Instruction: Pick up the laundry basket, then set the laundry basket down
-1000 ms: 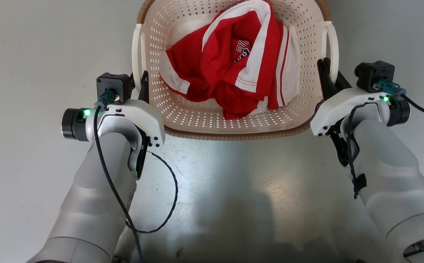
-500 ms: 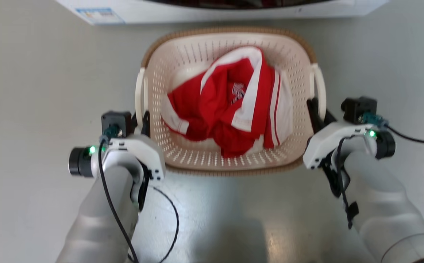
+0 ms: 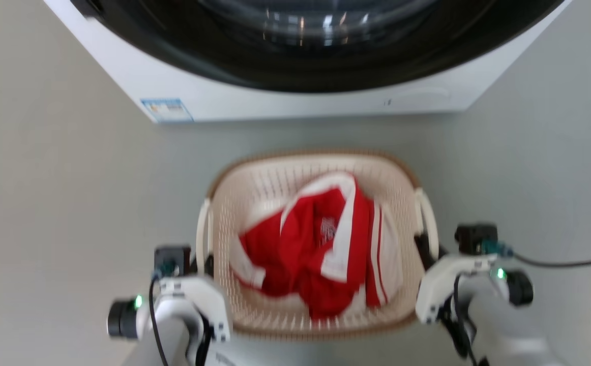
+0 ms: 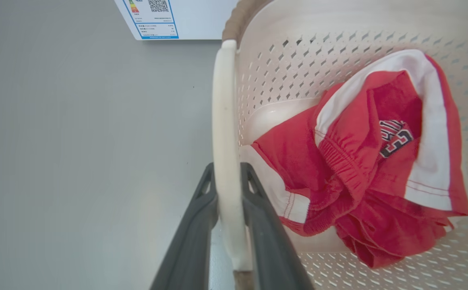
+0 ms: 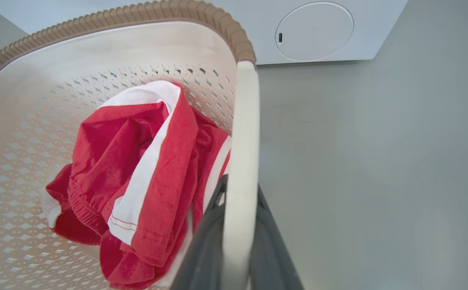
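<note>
2 grips: left claw (image 4: 226, 168), right claw (image 5: 240, 186) clamped on laundry basket (image 3: 295, 175); washer (image 3: 275, 104) cropped, blurred

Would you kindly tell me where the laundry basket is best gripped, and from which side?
Grip the laundry basket by its left handle and right handle: thin loops standing off the walls. Come from the near end, like the left gripper and right gripper, one finger each side.

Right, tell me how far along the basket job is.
Done: the left gripper is shut on the left handle of the basket, and the right gripper on the right handle. In hand: the lift, with red clothing inside; the basket is off the floor. Left: setting it down.
</note>
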Robot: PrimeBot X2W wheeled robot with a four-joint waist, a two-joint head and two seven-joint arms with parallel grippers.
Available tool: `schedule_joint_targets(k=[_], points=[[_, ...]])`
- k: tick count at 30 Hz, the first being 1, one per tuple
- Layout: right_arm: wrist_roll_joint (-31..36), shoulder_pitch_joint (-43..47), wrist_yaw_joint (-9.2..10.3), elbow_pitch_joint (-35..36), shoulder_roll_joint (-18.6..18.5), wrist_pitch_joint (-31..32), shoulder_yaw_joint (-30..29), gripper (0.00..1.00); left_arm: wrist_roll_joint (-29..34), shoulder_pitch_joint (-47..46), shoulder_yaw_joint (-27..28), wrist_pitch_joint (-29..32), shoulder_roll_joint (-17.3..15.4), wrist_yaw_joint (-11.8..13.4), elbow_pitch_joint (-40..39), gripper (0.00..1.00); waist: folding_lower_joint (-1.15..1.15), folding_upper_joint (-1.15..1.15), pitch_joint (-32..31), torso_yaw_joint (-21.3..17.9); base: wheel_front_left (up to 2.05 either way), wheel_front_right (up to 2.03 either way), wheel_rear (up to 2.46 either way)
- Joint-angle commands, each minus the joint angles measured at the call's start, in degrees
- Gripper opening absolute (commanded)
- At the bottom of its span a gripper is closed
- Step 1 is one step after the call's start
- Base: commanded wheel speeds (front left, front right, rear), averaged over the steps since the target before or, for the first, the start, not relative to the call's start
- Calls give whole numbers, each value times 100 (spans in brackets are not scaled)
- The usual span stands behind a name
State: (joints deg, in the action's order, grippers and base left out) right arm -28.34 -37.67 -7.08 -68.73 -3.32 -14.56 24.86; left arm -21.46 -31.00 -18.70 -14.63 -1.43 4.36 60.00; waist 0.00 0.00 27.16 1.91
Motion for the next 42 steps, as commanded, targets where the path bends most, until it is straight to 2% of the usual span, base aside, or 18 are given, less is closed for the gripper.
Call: schedule_joint_targets(k=[1,16,27,42], points=[[-139,314,-41,-32,45,-39,267,0,-95,264,59,-37,-144,59,93,0,0,0,-533,-36,0,0,0],[-1118,1327,-41,-181,45,419,1240,0,-885,1088,-645,-6,-144,-8,852,0,0,0,-2256,-160,0,0,0],[-1613,1647,-41,-205,45,540,1710,0,-1250,1368,-1001,25,-144,72,970,0,0,0,-2749,-126,0,0,0],[-2067,1646,-41,-304,45,470,2147,0,-1472,1382,-1273,-6,-144,134,1038,0,0,0,-2929,-102,0,0,0]])
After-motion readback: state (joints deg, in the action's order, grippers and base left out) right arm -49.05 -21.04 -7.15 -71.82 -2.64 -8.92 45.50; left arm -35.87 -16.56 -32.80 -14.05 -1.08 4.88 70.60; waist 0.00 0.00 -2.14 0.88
